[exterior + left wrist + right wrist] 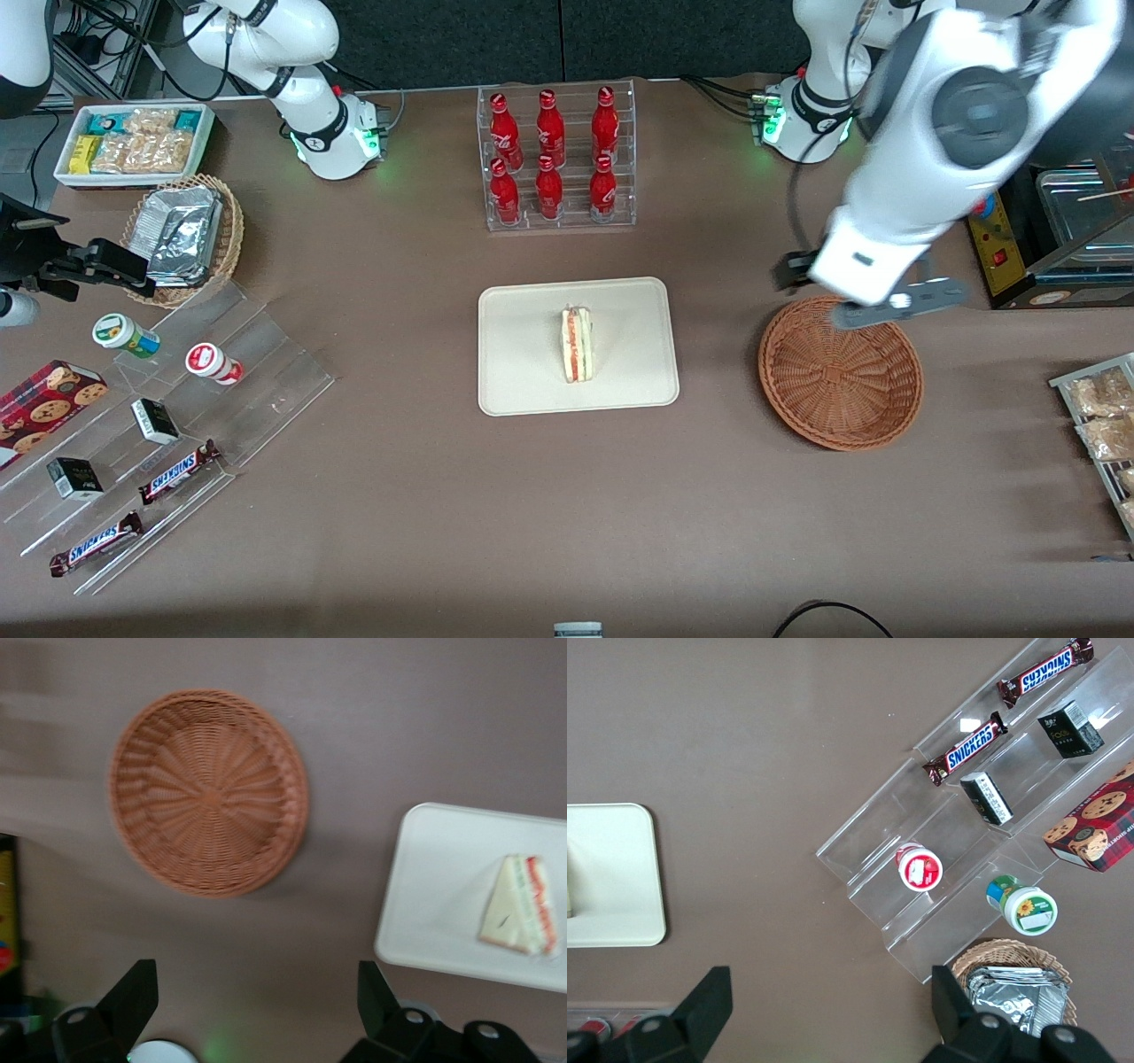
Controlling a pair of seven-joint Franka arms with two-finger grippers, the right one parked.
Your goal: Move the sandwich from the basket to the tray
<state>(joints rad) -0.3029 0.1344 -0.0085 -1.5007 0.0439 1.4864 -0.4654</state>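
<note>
The desk (425, 496) is a flat brownish taupe. On it, the tray (523, 372) is plain cream, and the sandwich (577, 345) shows pale cream bread with a red-orange and green stripe along its cut edge. The basket (840, 383) is reddish-brown wicker, its weave fanning out from the middle. Above the basket's rim farthest from the front camera, the gripper (873, 310) is dark grey under a white arm, jaws spread wide apart. Six bottles (551, 155) glow red with white lettering.
</note>
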